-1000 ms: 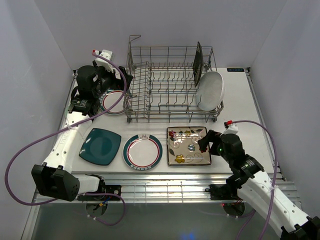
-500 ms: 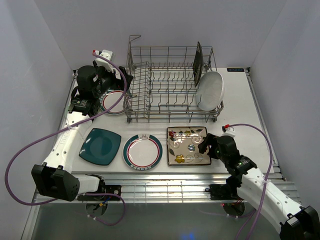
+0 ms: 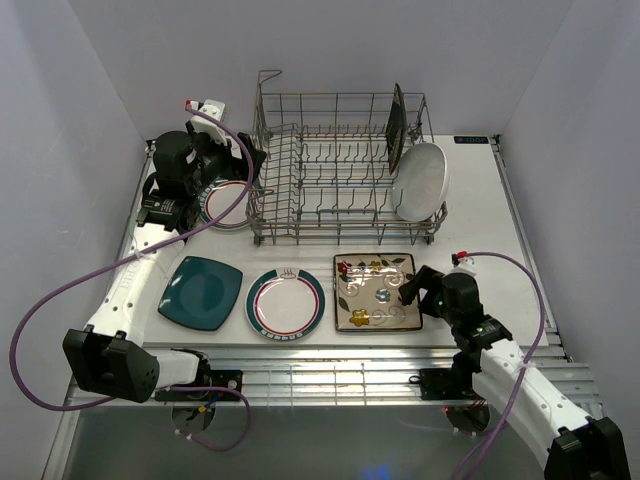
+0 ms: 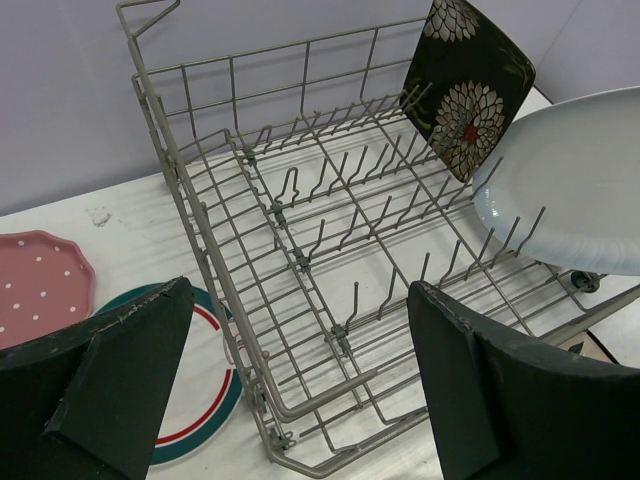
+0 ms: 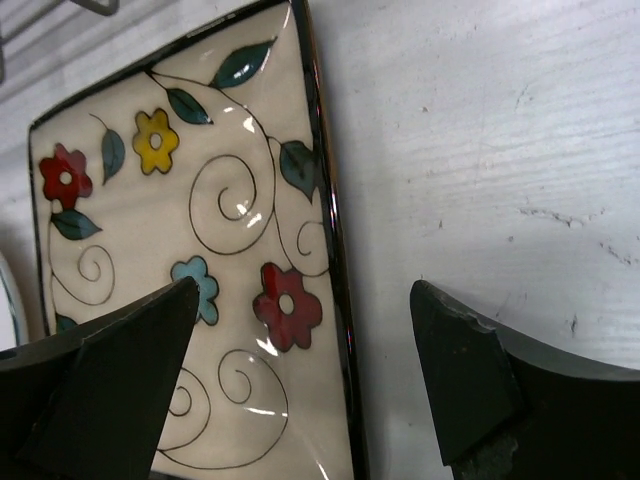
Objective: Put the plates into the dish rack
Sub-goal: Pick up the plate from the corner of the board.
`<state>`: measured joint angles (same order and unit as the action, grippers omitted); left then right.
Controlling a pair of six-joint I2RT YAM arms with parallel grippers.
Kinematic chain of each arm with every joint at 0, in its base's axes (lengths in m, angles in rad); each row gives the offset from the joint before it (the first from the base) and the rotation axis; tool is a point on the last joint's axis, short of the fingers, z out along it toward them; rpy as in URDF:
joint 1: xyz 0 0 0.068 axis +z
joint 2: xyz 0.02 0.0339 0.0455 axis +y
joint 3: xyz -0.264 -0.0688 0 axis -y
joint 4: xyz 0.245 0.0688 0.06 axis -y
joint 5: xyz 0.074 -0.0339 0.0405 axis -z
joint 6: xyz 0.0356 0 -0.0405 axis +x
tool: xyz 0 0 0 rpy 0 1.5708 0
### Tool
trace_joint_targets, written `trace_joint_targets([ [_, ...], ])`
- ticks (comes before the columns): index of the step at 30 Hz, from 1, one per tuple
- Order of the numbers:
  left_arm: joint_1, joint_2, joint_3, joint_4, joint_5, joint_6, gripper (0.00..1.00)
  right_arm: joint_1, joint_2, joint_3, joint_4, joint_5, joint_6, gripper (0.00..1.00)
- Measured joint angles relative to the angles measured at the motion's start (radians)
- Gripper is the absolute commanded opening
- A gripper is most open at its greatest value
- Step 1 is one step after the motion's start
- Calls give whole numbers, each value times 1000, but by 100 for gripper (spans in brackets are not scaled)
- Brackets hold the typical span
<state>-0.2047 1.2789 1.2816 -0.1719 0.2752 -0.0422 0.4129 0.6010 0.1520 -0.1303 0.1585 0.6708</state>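
floral plate (image 5: 200, 250) is lying flat on the table (image 5: 480, 150) in front of the rack (image 3: 330, 170); right gripper (image 5: 300, 390) is hovering wide open over its right edge; left gripper (image 4: 300, 385) is gaping wide beside the rack.

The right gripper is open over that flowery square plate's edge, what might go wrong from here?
The floral square plate lies flat, and the open right gripper sits over its thin right edge: the jaws may slip off the glossy rim, or shove it into the teal-and-red-rimmed round plate beside it. The white oval plate leans at the dish rack's right end; loading close by might knock it.
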Motion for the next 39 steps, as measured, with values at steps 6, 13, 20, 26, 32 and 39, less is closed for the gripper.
trace_joint_targets([
  [6,0,0,-4,0,1,0,98,-180,8,-59,144,-208,-26,83],
  [13,0,0,-12,0,2,0,98,-222,28,-85,210,-350,-32,77],
  [20,0,0,-13,0,3,0,98,-224,41,-93,216,-403,-37,65],
  [26,0,0,-13,0,3,0,98,-230,93,-97,255,-422,-43,46],
  [32,0,0,-13,0,3,0,98,-230,115,-101,268,-431,-41,31],
  [39,0,-8,-13,0,2,0,98,-230,78,-103,260,-446,-14,8],
])
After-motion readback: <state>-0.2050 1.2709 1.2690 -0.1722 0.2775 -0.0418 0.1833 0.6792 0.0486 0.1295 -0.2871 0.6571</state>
